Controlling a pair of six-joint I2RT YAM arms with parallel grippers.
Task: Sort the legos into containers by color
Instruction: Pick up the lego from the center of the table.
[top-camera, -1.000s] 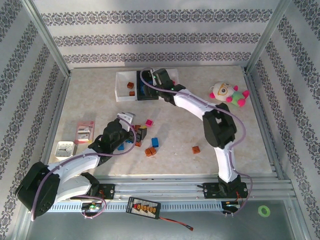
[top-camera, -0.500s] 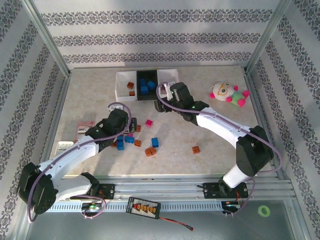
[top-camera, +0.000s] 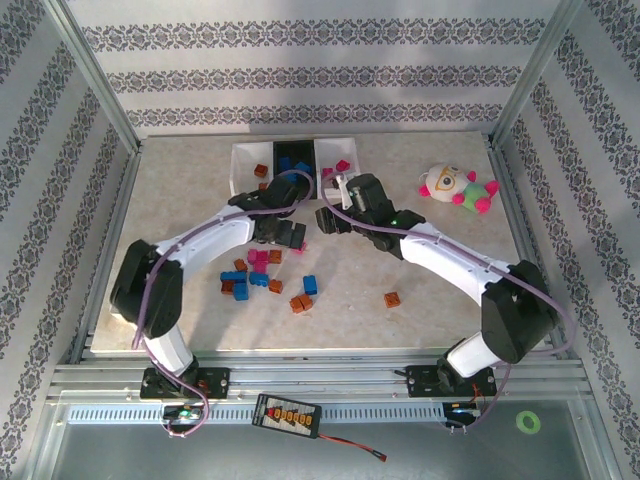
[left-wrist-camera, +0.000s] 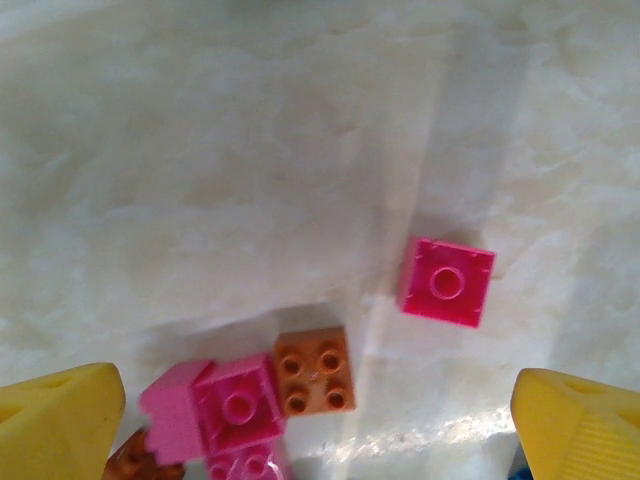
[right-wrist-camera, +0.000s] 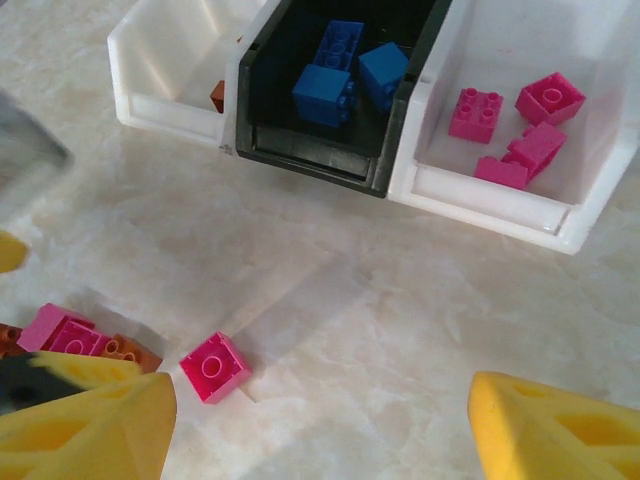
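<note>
While the overhead view lays out both arms at once, with the left gripper (top-camera: 288, 236) and the right gripper (top-camera: 326, 220) near each other mid-table and the three containers (top-camera: 238, 176) in a row at 12 o'clock from them, it is too coarse to show how the fingers stand. The wrist cameras settle that.

From the left wrist, two yellow fingertips (left-wrist-camera: 60, 420) are spread wide at the lower corners with nothing between them. An upside-down magenta brick (left-wrist-camera: 447, 282) lies on the marble table (left-wrist-camera: 250, 150) at about 1 o'clock from the gap, apart from both pads. A four-stud orange brick (left-wrist-camera: 314, 371) sits at 12 o'clock, touching a pink cluster (left-wrist-camera: 225, 410) at its 9 o'clock.

From the right wrist, that gripper's fingers (right-wrist-camera: 560, 430) are also parted and hold nothing. A lone magenta brick (right-wrist-camera: 215, 366) lies at 10 o'clock from the gap, just beside the left-hand pad; whether they touch I cannot tell. This camera looks straight into the bins:
- Blue bricks (right-wrist-camera: 340, 70) are in the black bin (right-wrist-camera: 300, 158).
- Pink bricks (right-wrist-camera: 510, 125) are in the white bin (right-wrist-camera: 480, 205) at its 3 o'clock.
- An orange brick (right-wrist-camera: 217, 95) is in the white bin (right-wrist-camera: 165, 100) at its 9 o'clock.

Overhead, loose blue and orange legos (top-camera: 305, 293) lie at 6 o'clock from the grippers, and a plush toy (top-camera: 455, 187) at 2 o'clock
</note>
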